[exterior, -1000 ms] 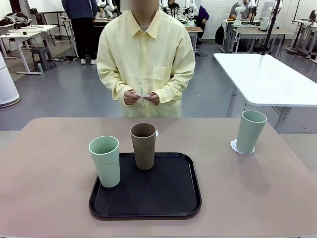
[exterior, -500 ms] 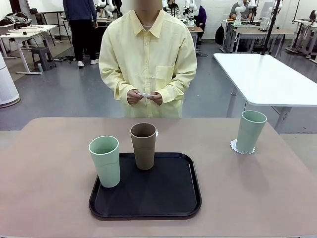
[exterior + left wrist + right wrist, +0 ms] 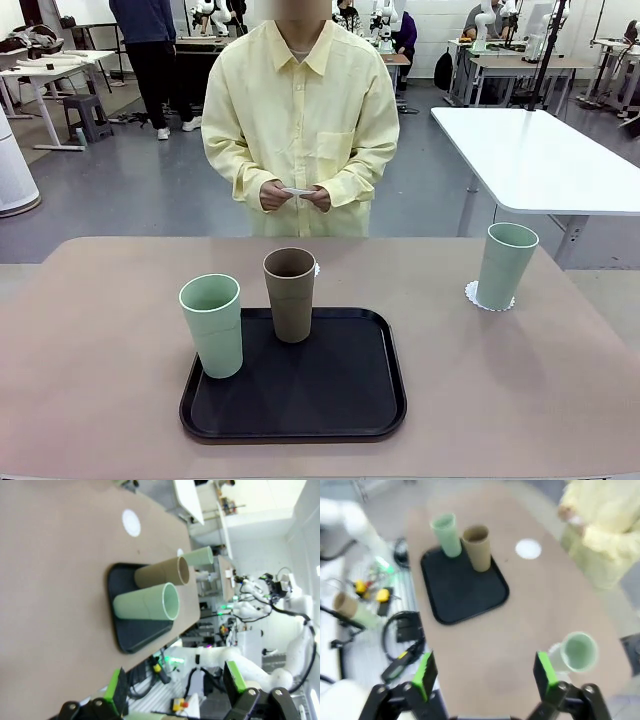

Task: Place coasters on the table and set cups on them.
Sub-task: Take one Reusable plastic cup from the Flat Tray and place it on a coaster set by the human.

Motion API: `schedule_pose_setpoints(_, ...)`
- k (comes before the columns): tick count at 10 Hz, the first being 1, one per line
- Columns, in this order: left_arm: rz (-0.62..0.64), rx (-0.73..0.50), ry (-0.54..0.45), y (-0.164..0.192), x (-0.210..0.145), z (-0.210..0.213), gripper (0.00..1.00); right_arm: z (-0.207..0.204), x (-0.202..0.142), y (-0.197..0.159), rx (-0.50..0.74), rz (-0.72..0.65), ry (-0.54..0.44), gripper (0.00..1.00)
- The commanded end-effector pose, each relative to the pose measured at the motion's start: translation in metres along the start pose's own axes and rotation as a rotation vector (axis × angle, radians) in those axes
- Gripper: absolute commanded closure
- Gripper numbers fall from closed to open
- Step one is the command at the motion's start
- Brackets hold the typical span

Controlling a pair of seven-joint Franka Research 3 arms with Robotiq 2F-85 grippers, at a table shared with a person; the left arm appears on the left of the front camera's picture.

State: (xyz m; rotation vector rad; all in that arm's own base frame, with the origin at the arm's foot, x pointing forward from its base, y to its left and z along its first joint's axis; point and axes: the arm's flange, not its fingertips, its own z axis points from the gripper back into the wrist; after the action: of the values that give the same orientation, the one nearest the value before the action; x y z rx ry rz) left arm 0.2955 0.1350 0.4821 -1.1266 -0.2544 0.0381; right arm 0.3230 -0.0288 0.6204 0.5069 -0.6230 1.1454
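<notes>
A brown cup (image 3: 290,294) and a pale mint cup (image 3: 211,325) stand on the black tray (image 3: 330,400). A second mint cup (image 3: 505,265) stands on a lacy white coaster (image 3: 472,293) at the table's right. Another coaster (image 3: 528,549) lies bare on the table (image 3: 90,340) behind the brown cup; only its edge (image 3: 316,268) peeks out in the front view. The person's hands hold a third coaster (image 3: 297,191) at waist height. My left gripper (image 3: 175,687) hangs open above the table's side, and my right gripper (image 3: 485,675) hangs open high over the right part. Neither holds anything.
The person in a yellow shirt (image 3: 300,110) stands at the far edge. A white table (image 3: 540,160) is behind on the right. Bare tabletop lies left of the tray and between the tray and the right cup.
The person has shifted slightly to the right, still holding the coaster. Cups, tray and left gripper have not moved; my right gripper has moved sideways and up.
</notes>
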Motion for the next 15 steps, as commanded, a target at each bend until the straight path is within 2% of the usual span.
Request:
schedule_pose_setpoints(1, -0.011, -0.015, -0.007, 0.000, 0.001, 0.000, 0.00, -0.096, 0.009, 0.038, -0.026, 0.161, 0.095, 0.00)
schedule_pose_setpoints(3, -0.011, -0.015, -0.007, 0.000, 0.001, 0.000, 0.00, -0.158, 0.025, 0.078, 0.015, 0.259, 0.127, 0.00)
schedule_pose_setpoints(4, -0.011, -0.015, -0.007, 0.000, 0.001, 0.000, 0.00, -0.182, 0.028, 0.086, 0.024, 0.274, 0.150, 0.00)
schedule_pose_setpoints(7, -0.011, -0.015, -0.007, 0.000, 0.001, 0.000, 0.00, -0.236, 0.026, 0.060, 0.061, 0.154, 0.209, 0.00)
schedule_pose_setpoints(8, -0.011, -0.015, -0.007, 0.000, 0.001, 0.000, 0.00, -0.243, 0.024, 0.043, 0.087, 0.074, 0.221, 0.00)
schedule_pose_setpoints(9, -0.011, -0.015, -0.007, 0.000, 0.001, 0.000, 0.00, -0.223, 0.030, 0.080, 0.062, 0.235, 0.206, 0.00)
schedule_pose_setpoints(15, -0.011, -0.015, -0.007, 0.000, 0.001, 0.000, 0.00, -0.223, 0.030, 0.080, 0.062, 0.235, 0.206, 0.00)
